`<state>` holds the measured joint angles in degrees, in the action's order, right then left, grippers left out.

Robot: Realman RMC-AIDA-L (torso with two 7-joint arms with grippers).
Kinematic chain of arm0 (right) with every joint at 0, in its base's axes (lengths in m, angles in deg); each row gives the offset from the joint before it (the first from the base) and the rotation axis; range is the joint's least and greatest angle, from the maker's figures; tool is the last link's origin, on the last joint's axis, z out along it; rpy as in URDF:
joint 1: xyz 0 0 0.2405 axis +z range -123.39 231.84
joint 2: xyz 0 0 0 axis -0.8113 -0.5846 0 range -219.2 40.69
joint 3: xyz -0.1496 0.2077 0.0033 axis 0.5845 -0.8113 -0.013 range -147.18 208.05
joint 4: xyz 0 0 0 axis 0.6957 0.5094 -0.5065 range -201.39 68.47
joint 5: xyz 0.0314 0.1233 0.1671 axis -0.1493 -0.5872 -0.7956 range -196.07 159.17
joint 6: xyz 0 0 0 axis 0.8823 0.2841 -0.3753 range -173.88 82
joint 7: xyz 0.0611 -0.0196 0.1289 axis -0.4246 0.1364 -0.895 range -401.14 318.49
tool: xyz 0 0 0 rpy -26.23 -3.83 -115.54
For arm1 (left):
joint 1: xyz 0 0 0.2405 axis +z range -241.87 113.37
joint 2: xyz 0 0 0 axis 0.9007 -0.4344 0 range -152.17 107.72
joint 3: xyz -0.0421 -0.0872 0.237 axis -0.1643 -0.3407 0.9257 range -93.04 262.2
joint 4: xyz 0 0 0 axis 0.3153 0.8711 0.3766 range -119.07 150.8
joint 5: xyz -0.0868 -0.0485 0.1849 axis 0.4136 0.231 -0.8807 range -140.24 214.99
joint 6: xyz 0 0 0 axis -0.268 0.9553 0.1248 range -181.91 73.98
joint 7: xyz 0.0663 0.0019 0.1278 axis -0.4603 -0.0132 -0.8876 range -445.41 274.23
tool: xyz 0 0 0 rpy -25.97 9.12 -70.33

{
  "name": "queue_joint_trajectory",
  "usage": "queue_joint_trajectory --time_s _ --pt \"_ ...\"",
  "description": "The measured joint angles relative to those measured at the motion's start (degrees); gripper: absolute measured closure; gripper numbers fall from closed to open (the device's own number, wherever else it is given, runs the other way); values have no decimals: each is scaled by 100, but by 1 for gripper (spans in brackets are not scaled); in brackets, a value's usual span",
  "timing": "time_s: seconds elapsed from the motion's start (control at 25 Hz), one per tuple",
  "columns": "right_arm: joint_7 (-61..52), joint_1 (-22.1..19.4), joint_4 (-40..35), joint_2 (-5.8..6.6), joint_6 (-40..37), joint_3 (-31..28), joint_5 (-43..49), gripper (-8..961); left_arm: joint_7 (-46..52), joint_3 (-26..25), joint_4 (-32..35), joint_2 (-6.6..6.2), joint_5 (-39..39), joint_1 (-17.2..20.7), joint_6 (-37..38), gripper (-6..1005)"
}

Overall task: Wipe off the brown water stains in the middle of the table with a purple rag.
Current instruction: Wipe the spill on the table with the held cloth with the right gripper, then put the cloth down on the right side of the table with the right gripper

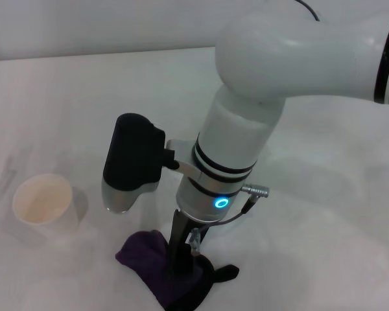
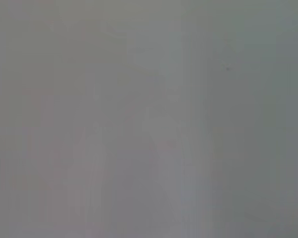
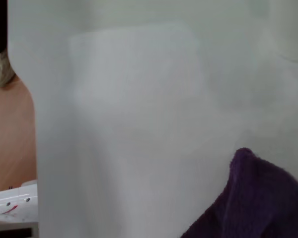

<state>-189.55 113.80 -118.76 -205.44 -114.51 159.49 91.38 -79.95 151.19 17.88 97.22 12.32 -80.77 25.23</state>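
The purple rag [image 1: 157,264] lies bunched on the white table [image 1: 311,214] at the near middle, its black tab pointing right. My right arm reaches down from the upper right. The right gripper [image 1: 181,256] stands upright over the rag, its dark fingers pressed into the cloth and closed on it. The rag also shows in the right wrist view [image 3: 260,198] against the white tabletop [image 3: 139,99]. The brown water stains do not show in any view. My left gripper is out of view; the left wrist view shows only a blank grey surface.
A white paper cup [image 1: 43,199] stands on the table to the left of the rag. The table's far edge runs along the top of the head view. In the right wrist view a table edge borders brown floor [image 3: 10,144].
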Motion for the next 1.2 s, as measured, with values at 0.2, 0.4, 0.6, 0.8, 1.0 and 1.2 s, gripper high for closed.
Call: queue_joint_trajectory --time_s 0.2,0.4,0.6,0.8,1.0,1.2 --pt "-24 -92 182 8 -10 -567 457 750 1 0 0 -6 19 14 -1 107" --pt "-33 -270 473 39 -226 -1649 1346 741 1 -2 0 -8 29 9 -1 108" --pt "-43 -435 843 75 -450 -2874 2374 732 0 -35 0 -9 36 9 -3 108" --pt "-52 -610 1007 126 -702 -4101 3417 723 0 -44 13 -16 41 2 -6 108" --pt "-23 -812 1013 225 -853 -4986 3985 714 -5 -44 47 -25 44 -16 -11 107" --pt "31 -1016 965 339 -770 -5252 4037 706 -17 -39 49 -27 46 -92 -70 108"
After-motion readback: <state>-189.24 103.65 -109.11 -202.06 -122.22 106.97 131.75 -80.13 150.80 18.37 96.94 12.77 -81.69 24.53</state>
